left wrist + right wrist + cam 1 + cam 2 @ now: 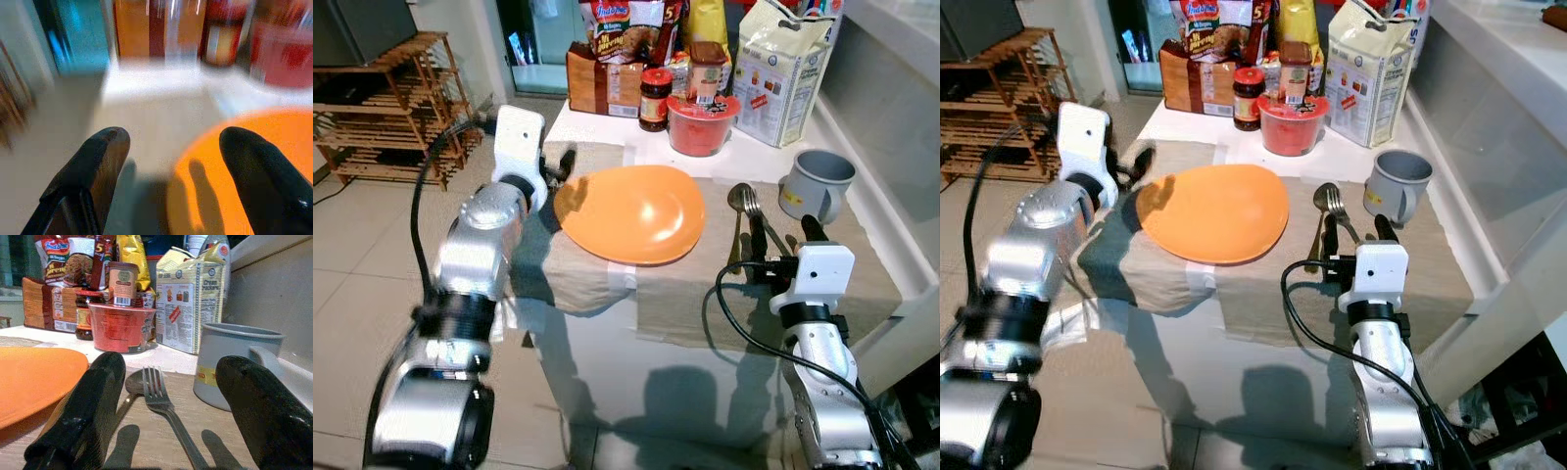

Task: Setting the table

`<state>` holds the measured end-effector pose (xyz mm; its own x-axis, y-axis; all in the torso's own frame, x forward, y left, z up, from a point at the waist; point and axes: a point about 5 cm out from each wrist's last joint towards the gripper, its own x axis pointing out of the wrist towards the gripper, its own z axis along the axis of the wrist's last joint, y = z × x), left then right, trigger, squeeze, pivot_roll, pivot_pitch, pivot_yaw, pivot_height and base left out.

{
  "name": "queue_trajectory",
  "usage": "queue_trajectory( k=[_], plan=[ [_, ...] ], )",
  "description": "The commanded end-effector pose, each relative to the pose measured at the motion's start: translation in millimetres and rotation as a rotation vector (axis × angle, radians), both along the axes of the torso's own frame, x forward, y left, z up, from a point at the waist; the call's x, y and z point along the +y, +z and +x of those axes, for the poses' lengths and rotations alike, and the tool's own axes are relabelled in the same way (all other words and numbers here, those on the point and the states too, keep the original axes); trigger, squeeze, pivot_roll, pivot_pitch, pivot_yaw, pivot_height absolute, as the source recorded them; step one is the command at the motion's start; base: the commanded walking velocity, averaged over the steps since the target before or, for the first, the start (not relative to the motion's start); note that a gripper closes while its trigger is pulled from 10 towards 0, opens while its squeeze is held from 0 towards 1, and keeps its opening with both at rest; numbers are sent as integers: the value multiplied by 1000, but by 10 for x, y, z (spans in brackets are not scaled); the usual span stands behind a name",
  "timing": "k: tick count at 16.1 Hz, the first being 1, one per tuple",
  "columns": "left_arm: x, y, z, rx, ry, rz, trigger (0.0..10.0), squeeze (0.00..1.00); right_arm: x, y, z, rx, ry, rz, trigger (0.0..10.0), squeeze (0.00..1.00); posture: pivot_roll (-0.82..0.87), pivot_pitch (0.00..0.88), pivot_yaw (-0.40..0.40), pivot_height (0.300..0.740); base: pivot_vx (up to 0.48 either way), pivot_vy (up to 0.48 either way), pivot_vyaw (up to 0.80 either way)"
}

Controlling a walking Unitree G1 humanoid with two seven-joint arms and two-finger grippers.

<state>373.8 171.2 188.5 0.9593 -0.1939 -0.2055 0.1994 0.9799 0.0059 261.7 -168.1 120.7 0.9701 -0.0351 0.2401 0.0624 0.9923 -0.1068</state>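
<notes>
Table [607, 284] edge near; plate [631, 212] overhangs placemat [754, 284]

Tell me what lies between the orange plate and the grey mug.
A spoon and fork lie side by side between plate and mug, seen in both eye views.

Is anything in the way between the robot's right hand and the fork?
Nothing visible is. The right gripper is open, and the fork lies on the cloth straight ahead between its fingers. The spoon lies just beside the fork, and the grey mug stands off to the side.
</notes>
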Motion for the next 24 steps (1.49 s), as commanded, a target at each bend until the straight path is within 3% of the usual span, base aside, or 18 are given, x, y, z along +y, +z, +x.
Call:
queue_trajectory(
  k=[1,2,10,18,24],
  plan=[
    [42,-68,-6,117,-8,-78,10000,0,-25,18,-2,2,-2,7,10000,0,13,0,25,740,0,0,0],
    [36,-80,-19,170,-27,-125,10000,0,-43,17,-6,4,-2,4,10000,0,13,0,24,740,0,0,0],
    [87,104,-31,261,-94,-247,10000,0,-83,-38,-8,26,-3,3,10000,0,17,0,22,740,0,0,0],
    [147,20,-112,335,-136,-235,10000,0,-73,-60,-26,39,0,9,10000,0,16,0,22,740,0,0,0],
    [33,-146,-159,402,-191,-307,10000,0,-73,-66,-37,44,-2,10,10000,0,5,0,22,740,0,0,0]
  ],
)
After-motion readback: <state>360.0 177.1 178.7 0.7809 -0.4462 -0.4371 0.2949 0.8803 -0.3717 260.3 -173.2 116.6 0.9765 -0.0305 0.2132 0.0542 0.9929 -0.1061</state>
